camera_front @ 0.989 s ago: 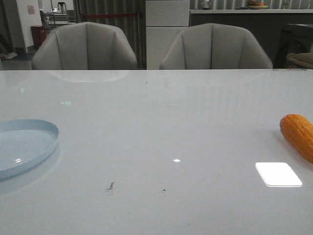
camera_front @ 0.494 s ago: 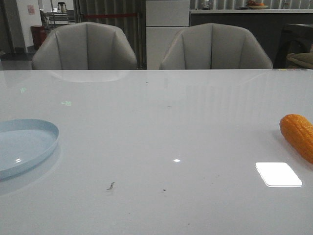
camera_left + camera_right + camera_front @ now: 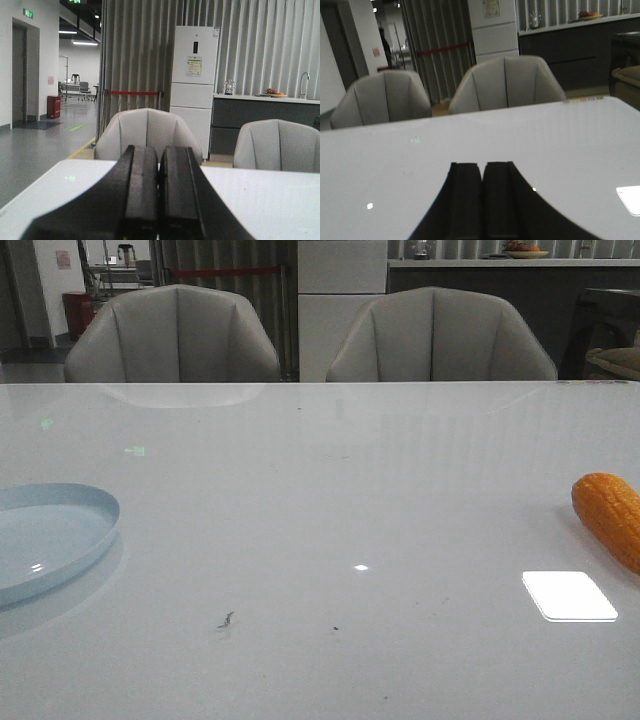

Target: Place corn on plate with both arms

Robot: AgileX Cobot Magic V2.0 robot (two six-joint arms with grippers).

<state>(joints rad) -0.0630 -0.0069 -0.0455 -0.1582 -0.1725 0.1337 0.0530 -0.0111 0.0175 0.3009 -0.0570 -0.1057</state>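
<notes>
Lying at right edge of front frame, orange-yellow bumpy-kernelled corn cob, pale blue round shallow plate at left edge, left gripper fingers pressed together, right gripper likewise, both empty.

No lettering can be read anywhere. In the left wrist view a green sign hangs high on the wall over a doorway, a second green sign shows at the ceiling edge, and a pale yellow-green label is stuck on the white refrigerator, but the print on each is too small and blurred to make out. The front view shows a small pinkish notice on a far wall, equally illegible.
</notes>
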